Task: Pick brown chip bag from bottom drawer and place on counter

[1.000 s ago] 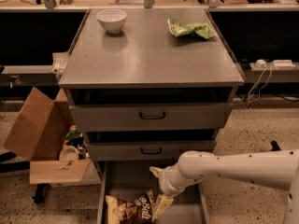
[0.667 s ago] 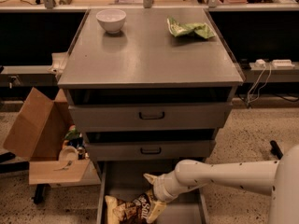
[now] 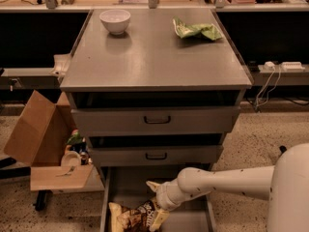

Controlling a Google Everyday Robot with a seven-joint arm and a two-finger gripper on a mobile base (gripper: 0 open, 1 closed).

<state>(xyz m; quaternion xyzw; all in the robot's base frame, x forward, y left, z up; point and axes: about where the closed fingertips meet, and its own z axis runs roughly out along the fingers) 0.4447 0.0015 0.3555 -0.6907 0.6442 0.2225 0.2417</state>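
While the bottom drawer [image 3: 105, 197] stands open beneath the front edge of the counter [image 3: 154, 62], the brown chip bag [image 3: 131, 219] lies on the drawer floor toward its left side, with a pale yellow end facing left and the dark brown panel with white lettering facing up. The white arm [image 3: 231, 181] enters from the right, below the counter's front right corner, and reaches leftward into the drawer. The gripper [image 3: 156, 202] sits at the bag's right end with its two fingers spread apart: the upper finger points up and to the left, clear of the bag, and the lower finger overlaps the bag's right edge. The jaws are not closed on the bag.

On the counter, a white bowl [image 3: 115, 21] stands near the back left corner, and a green bag [image 3: 197, 31] lies near the back right corner, well apart from the bowl. Two shallower drawers with black handles, the top drawer [image 3: 157, 120] and the middle drawer [image 3: 157, 155], sit below the front edge. A cardboard box [image 3: 33, 129] stands on the floor beside the counter's left edge.
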